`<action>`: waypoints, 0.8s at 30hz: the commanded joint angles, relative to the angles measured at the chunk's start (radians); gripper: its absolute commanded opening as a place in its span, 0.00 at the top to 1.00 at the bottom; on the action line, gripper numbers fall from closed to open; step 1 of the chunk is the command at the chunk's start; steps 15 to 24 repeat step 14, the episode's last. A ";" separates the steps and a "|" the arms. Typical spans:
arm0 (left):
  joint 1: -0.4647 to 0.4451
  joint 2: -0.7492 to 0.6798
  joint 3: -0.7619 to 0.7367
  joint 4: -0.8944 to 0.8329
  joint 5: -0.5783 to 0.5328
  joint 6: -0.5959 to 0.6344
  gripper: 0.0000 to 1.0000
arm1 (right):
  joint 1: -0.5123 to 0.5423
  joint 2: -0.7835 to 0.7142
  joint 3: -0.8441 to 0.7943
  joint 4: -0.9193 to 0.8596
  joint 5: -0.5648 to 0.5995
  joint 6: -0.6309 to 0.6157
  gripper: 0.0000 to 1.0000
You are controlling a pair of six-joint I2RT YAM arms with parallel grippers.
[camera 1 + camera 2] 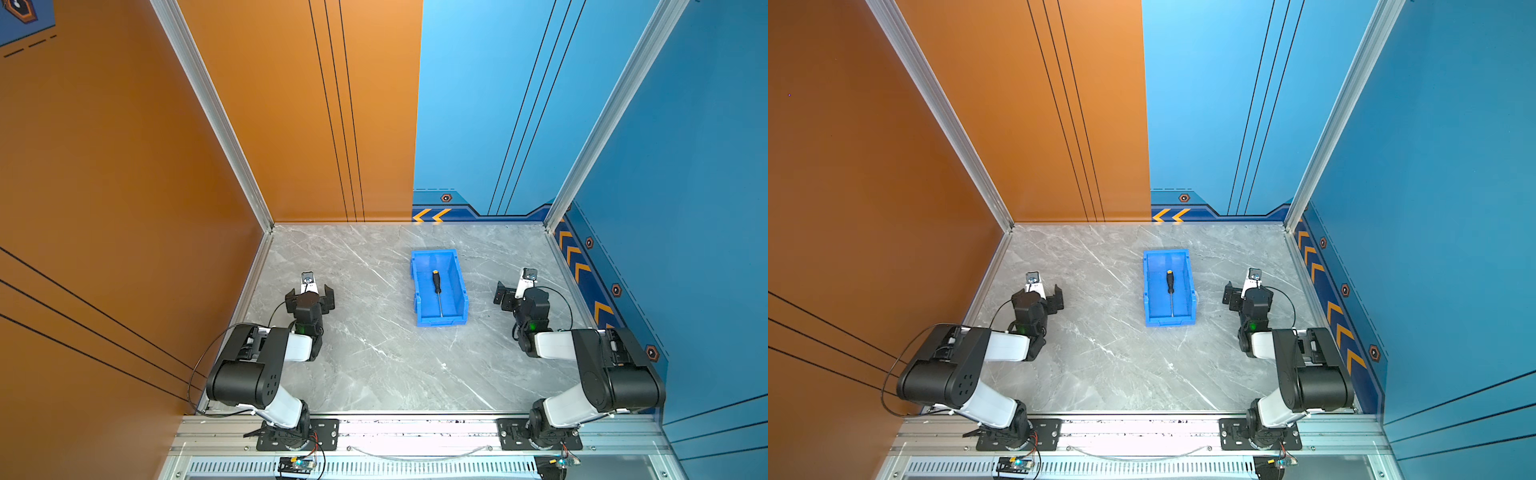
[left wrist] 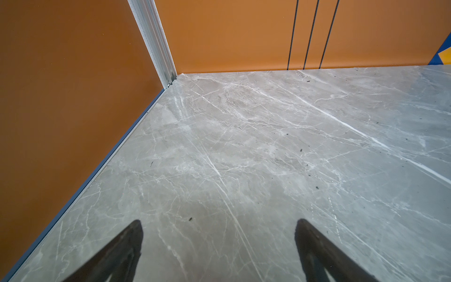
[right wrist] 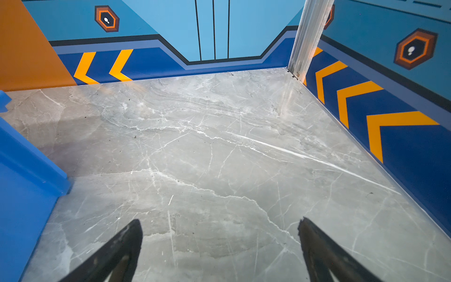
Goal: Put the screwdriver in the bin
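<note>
Blue bin (image 1: pixel 460 282) already holds the screwdriver (image 1: pixel 437 294) lengthwise; left gripper (image 2: pixel 219 220) and nearer right gripper (image 3: pixel 220 220) both gape wide, empty.

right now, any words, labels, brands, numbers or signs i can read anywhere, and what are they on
Words, numbers, brands: none readable in any view.
Yellow chevrons on the dark blue wall band: arrows only, no text.
Hexagon badges above that band: a white mark inside, no letters.
Screwdriver and bin: no label visible.
Circuit boards by the front rail: too small to read.
</note>
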 commanded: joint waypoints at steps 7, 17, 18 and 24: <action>-0.009 0.010 -0.005 0.027 -0.010 0.011 0.02 | 0.006 0.014 -0.012 0.030 0.007 -0.013 0.00; -0.018 0.012 -0.009 0.043 -0.016 0.022 0.02 | 0.006 0.014 -0.012 0.031 0.008 -0.014 0.00; -0.018 0.012 -0.009 0.043 -0.016 0.022 0.02 | 0.006 0.014 -0.012 0.031 0.008 -0.014 0.00; -0.018 0.012 -0.009 0.043 -0.016 0.022 0.02 | 0.006 0.014 -0.012 0.031 0.008 -0.014 0.00</action>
